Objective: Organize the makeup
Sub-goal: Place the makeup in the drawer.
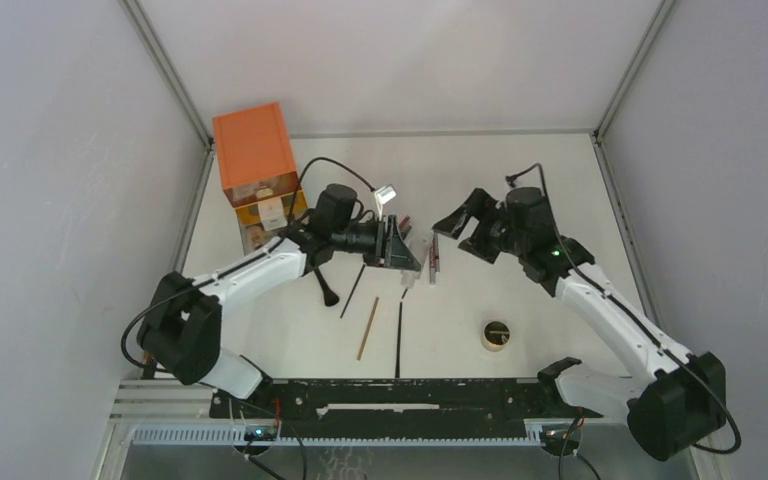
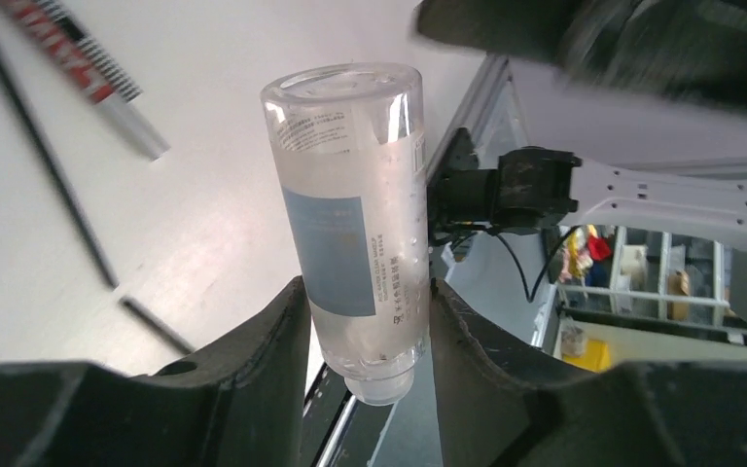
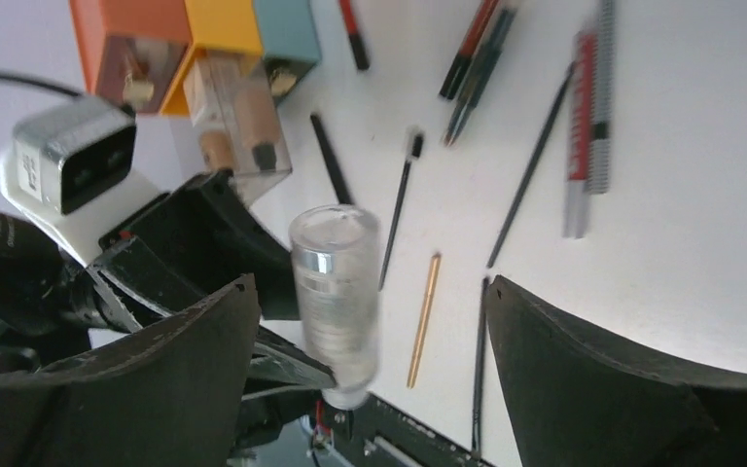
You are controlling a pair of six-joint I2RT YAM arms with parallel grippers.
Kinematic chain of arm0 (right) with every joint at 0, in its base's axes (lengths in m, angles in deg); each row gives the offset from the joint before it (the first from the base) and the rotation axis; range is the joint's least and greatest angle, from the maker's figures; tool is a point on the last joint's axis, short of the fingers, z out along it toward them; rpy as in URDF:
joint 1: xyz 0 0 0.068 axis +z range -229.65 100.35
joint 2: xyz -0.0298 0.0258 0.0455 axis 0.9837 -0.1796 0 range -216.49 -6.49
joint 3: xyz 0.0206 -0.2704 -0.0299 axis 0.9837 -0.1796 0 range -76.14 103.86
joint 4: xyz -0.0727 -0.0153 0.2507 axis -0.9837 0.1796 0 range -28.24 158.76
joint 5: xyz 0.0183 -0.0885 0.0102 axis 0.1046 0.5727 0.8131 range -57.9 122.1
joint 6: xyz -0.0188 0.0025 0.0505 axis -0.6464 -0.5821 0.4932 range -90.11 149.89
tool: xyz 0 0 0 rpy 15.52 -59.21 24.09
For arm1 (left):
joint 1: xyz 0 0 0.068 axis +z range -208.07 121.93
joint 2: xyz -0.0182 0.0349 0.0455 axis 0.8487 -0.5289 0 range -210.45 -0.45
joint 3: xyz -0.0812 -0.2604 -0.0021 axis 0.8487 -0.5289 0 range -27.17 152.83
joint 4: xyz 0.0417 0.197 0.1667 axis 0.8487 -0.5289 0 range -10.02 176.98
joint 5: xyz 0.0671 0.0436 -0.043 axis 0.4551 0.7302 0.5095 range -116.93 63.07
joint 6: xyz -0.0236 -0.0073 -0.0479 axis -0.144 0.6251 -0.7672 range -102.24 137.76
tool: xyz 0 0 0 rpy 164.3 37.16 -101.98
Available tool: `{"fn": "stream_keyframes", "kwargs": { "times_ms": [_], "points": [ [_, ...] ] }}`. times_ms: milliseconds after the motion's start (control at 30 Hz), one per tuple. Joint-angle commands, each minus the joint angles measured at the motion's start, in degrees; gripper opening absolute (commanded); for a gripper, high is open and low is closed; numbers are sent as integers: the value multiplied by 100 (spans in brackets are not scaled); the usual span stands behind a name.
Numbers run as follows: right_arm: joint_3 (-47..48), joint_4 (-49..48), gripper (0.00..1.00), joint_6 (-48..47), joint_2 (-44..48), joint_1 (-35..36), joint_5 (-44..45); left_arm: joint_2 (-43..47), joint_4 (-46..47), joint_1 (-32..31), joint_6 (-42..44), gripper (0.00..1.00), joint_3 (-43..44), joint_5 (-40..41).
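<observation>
Bright, even light; wrist views perhaps motion-blurred.

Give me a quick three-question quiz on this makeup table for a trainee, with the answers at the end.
1. True or false: the jaws of the right arm are shut on the clear plastic bottle with the pale blue label.
2. The round tan compact lies: A) inside an open drawer; B) alone on the white table, on the right arm's side; C) stacked on the bottle.
3. Fill in: the clear bottle is gripped by the jaws of the ___ arm.
Key: 1 false, they stand open; 2 B; 3 left arm.
</observation>
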Motion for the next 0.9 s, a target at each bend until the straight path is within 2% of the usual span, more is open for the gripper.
{"fn": "stream_keyframes", "kwargs": {
  "times_ms": [0, 67, 233, 333, 433, 633, 867],
  "points": [
    [201, 459, 93, -511, 624, -577, 335, 918, -1828, 394, 937, 3, 623, 742],
    [195, 686, 93, -703, 776, -934, 396, 1314, -2518, 795, 1171, 1, 654, 1137],
    [174, 912, 93, -971, 808, -1475, 257, 2174, -3854, 2302, 1360, 0, 671, 1925],
    [152, 845, 93, -985, 745, -1532, 163, 2328, -4545, 2912, 1477, 0, 855, 2421],
    [106, 732, 93, -924, 685, -1526, 71, 2319, -4832, 3368, 1451, 0, 987, 2620],
    [14, 750, 93, -941, 721, -1521, 93, 1978, -4944, 3830, 1435, 0, 1079, 2633],
    [-100, 796, 93, -918, 807, -1534, 116, 1439, -4684, 4091, 1388, 0, 1304, 2386]
  ]
}}
